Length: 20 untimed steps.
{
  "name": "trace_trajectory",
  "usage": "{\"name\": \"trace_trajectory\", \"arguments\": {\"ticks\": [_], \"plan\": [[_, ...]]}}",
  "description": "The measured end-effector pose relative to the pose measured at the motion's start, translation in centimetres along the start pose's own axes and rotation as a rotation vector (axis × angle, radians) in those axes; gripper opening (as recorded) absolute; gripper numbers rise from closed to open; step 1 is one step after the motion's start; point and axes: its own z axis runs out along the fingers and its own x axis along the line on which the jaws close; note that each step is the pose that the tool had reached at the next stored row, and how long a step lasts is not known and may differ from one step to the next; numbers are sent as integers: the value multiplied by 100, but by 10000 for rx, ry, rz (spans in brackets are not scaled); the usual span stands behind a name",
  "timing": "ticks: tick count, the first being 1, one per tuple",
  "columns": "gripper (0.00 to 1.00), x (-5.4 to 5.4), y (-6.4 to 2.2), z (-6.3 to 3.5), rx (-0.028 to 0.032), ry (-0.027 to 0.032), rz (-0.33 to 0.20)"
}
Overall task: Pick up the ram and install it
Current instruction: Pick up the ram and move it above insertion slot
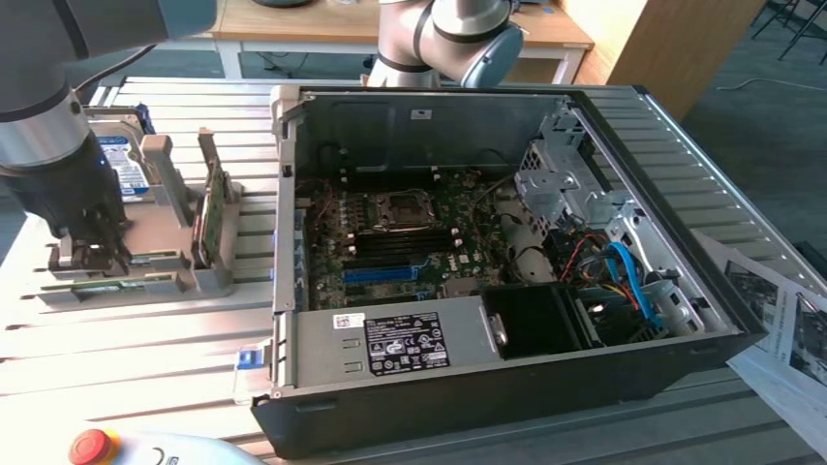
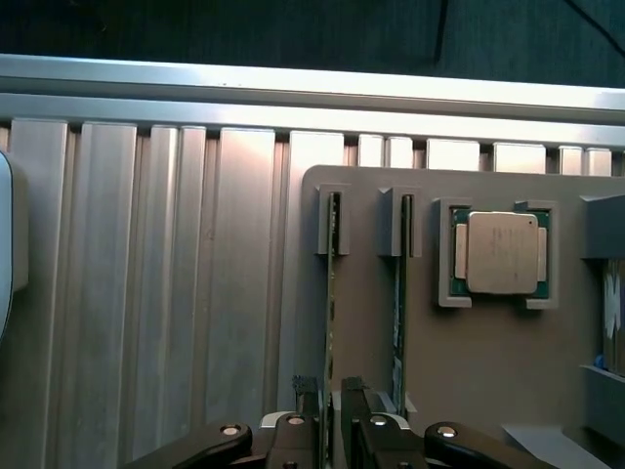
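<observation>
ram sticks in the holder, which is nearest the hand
The ram farther from the processor; the hand is lined up on it. The other stick stands beside the processor.

Ram (image 2: 330,293) in holder (image 2: 488,362) beside case (image 1: 517,387)

The ram (image 2: 330,293) is a skinny green stick standing on its long edge, so you mostly just see the thin edge. It's slotted into a narrow groove of the grey holder (image 2: 366,303). A second stick (image 2: 400,293) stands parallel in the groove just beside it.
</observation>
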Motion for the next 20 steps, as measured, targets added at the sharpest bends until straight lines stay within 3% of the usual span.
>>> {"name": "trace_trajectory", "arguments": {"ticks": [7, 20], "plan": [[24, 1, -3, 80, 1, 0, -1], [24, 2, -4, 88, -3, 9, -239]]}}
